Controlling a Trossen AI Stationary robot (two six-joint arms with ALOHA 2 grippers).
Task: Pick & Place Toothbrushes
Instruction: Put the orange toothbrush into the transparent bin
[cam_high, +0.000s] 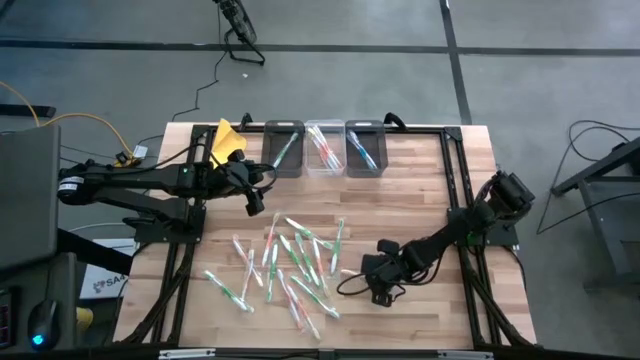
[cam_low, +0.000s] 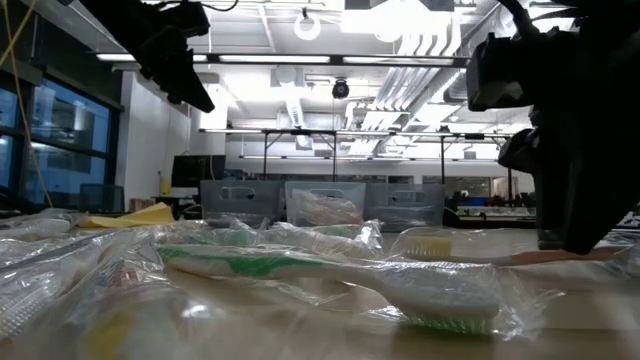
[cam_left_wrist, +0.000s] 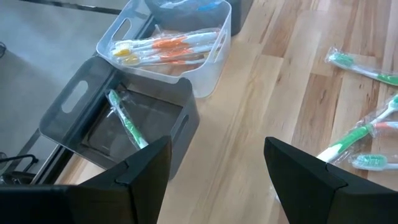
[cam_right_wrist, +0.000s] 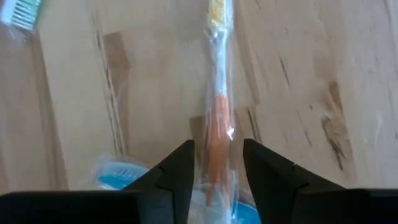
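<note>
Orange-handled toothbrush (cam_right_wrist: 217, 134) in crinkly wrap sits between the narrowed fingers of my right tool (cam_high: 383, 283), low centre of the wrist frame; I judge contact likely, not certain. The other toothbrushes (cam_high: 285, 265) lie scattered mid-desk, open wood right of them. My left tool (cam_left_wrist: 217, 168), wide, empty, hovers before the bins (cam_high: 324, 148) at the top edge.

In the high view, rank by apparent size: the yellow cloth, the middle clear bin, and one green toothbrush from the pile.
1. Clear bin looks largest.
2. Yellow cloth is close to it, partly hidden by the left arm, so that order is unsure.
3. Green toothbrush, clearly smallest.
</note>
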